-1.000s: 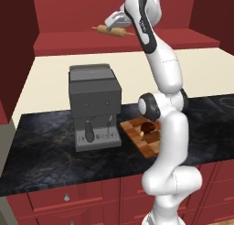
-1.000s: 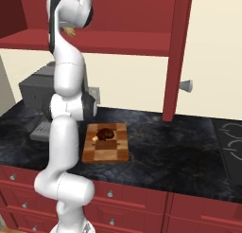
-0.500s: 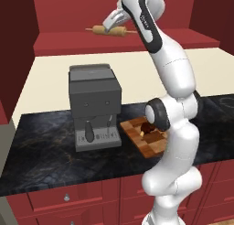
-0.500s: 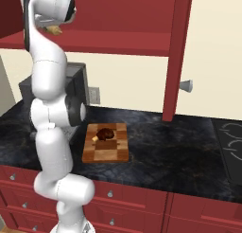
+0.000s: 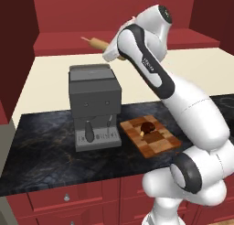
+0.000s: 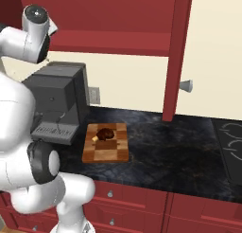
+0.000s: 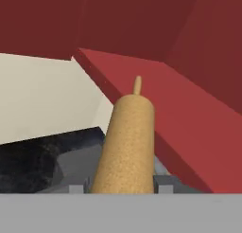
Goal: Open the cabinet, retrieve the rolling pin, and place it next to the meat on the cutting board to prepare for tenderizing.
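— Where's the light tan wooden rolling pin with thin handles?

— Up in the air, roughly level, in front of the open dark-red wall cabinet, one handle pointing left. In the hand view its speckled barrel runs away from the camera, the far handle a small nub.

— And the checkered wooden cutting board?

— Flat on the dark counter, right of centre. The small dark brown lump of meat with a tan bit sits on its far half.

— The cabinet's door?

— Swung open, round silver knob showing.
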Available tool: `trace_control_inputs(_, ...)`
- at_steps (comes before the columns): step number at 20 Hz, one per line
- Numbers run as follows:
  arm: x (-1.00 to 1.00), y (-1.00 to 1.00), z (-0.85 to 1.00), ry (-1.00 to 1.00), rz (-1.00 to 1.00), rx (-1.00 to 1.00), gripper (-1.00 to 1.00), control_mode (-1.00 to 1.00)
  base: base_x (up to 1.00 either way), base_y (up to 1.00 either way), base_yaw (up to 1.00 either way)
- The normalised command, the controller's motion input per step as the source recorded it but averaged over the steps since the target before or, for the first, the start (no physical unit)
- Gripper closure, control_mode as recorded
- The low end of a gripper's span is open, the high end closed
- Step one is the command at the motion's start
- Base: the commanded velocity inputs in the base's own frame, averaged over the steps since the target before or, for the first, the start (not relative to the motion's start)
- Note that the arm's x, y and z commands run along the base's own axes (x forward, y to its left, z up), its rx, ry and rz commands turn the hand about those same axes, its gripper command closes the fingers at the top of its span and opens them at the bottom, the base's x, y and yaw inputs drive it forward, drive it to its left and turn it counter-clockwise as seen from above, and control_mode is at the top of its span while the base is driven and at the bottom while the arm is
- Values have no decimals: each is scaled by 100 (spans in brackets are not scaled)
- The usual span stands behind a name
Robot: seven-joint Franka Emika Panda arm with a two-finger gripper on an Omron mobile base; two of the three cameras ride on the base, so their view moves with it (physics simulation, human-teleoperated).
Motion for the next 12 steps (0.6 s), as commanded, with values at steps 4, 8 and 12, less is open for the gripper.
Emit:
trace_control_inputs(4, -100, 1, -16, -14, -9, 18, 100, -100, 0, 0, 0)
trace_control_inputs(8, -97, -5, -9, -4, -9, 18, 100, -100, 0, 0, 0)
trace_control_inputs(12, -65, -25, -3, 0, -6, 14, 100, -100, 0, 0, 0)
